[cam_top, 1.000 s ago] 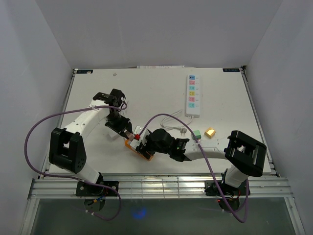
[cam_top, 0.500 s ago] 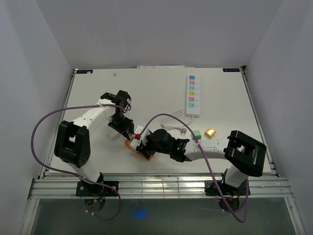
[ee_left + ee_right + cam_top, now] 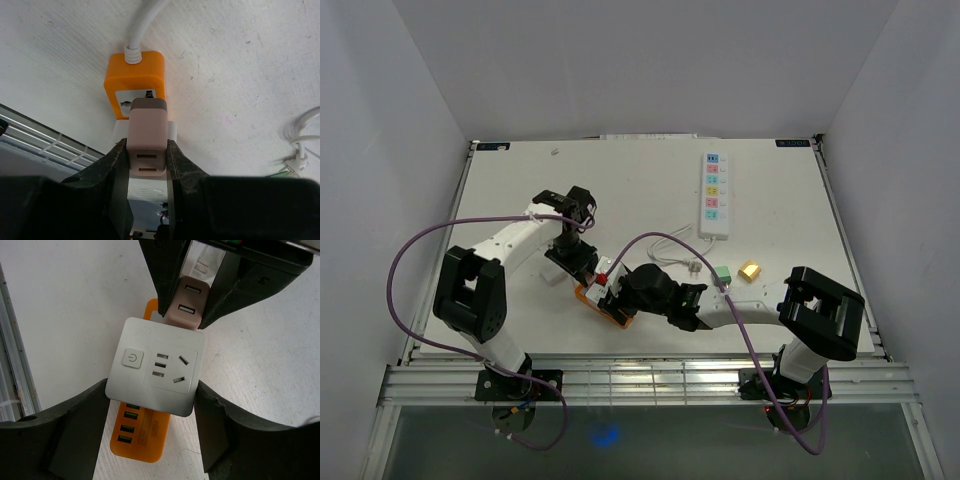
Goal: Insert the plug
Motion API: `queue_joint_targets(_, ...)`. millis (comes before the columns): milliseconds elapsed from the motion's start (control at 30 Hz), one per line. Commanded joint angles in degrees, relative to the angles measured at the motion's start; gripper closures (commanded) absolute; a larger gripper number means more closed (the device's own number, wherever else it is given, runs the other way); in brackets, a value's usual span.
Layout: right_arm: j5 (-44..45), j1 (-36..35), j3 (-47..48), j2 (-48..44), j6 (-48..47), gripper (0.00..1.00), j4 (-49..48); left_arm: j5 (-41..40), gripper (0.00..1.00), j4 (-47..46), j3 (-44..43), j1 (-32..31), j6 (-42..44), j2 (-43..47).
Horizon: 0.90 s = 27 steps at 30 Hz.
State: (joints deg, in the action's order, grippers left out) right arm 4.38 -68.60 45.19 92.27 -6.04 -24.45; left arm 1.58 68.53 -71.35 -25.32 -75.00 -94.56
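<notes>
An orange-and-white cube socket (image 3: 605, 303) sits near the table's front centre, with its white cable (image 3: 141, 22) leaving the far end. My right gripper (image 3: 617, 291) is shut on its white body (image 3: 157, 372), one finger on each side; the orange base (image 3: 140, 437) shows below. My left gripper (image 3: 582, 262) is shut on a pink plug (image 3: 146, 137) with two slots in its back. The plug's dark front end meets the socket face on the orange block (image 3: 136, 75). The prongs are hidden. The plug also shows in the right wrist view (image 3: 189, 305), at the socket's far edge.
A white power strip (image 3: 715, 195) with coloured labels lies at the back right. A green cube (image 3: 722, 274) and a gold cube (image 3: 750, 270) sit right of the socket. A loose white cable (image 3: 670, 250) loops between them. The table's front rail (image 3: 45, 140) is close by.
My left arm has lowered the pink plug slightly against the cube socket. The right arm and the socket have stayed in place.
</notes>
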Motion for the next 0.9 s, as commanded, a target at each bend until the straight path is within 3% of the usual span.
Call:
queue_joint_targets(0, 1.8, 0.2, -0.5, 1.2, -0.1, 0.49, -1.4, -0.6, 1.00, -0.3, -0.1, -1.6, -1.7, -0.2)
queue_joint_targets(867, 2.3, 0.2, -0.8, 1.1, -0.1, 0.49, -1.9, -7.7, 1.00, -1.3, 2.0, -7.5, -3.0, -4.1)
